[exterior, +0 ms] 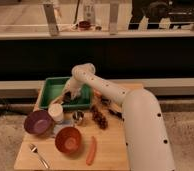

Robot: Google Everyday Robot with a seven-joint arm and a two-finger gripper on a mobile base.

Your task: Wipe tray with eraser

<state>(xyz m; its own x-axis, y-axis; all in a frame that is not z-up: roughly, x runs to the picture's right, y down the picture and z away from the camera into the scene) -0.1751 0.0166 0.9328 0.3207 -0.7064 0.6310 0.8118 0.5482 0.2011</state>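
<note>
A wooden table [110, 152] carries a green tray [49, 89] at its 11 o'clock corner. The robot's white arm [140, 117] rises from the table's 3 o'clock side and bends over and down into the tray. Its dark end effector [70, 96] sits low over the tray floor, toward the tray's 5 o'clock part. I cannot tell whether the end effector is apart, together or clamped on something. The eraser cannot be told apart from the dark shape at the arm's tip.

Just outside the tray's near rim, at 6 o'clock from it, stands a white cup [56, 112]. A purple bowl [37, 122] lies at 8 o'clock from the cup, close beside it. A small shiny metal cup [78, 116] stands at 3 o'clock from the white cup. A bunch of dark red grapes [99, 119] lies further along at 3 o'clock, near the arm. An orange-red bowl [68, 140] sits near the table's middle front. A carrot-like orange piece [91, 150] lies lengthwise at 4 o'clock from that bowl. A metal utensil [38, 155] lies at the table's 7 o'clock corner.
</note>
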